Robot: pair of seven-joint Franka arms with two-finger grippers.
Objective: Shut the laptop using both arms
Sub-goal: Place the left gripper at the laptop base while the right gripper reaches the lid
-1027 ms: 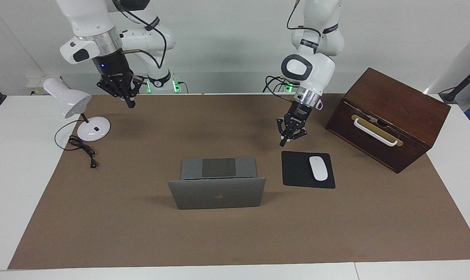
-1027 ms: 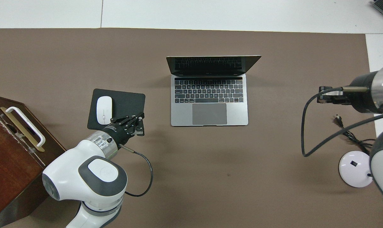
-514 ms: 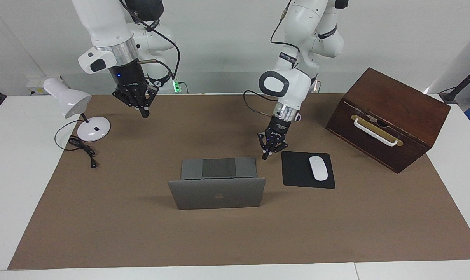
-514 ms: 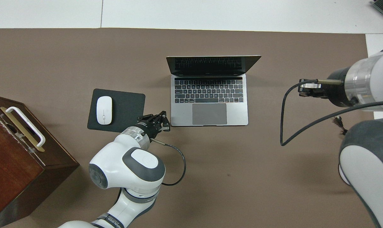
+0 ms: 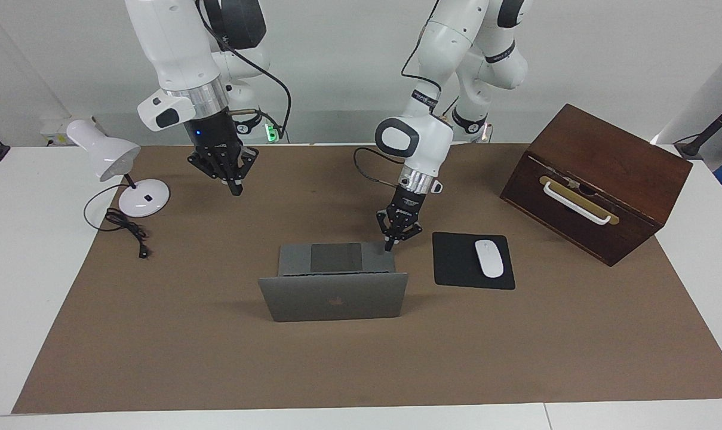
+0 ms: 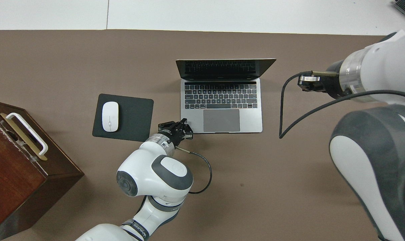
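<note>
Facing view, left to right: white desk lamp (image 5: 111, 160) at the right arm's end of the counter (image 5: 32, 298). Right tool (image 5: 232, 186) hangs over bare brown mat (image 5: 217, 358), fingers pressed together. Laptop (image 5: 334, 286) sits mid-mat, lid up approx. upright, logo away from the robots. Left tool (image 5: 389, 245) is down at the deck's corner nearest the black mouse pad (image 5: 456, 263), tips together, contact w/ deck unclear. White mouse (image 5: 489, 258) on pad; wooden box (image 5: 596, 179) at the left arm's end.

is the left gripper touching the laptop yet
Cannot tell. In the facing view the left gripper has its tip at the corner of the laptop deck nearest the mouse pad, but neither view shows contact or a gap plainly.
</note>
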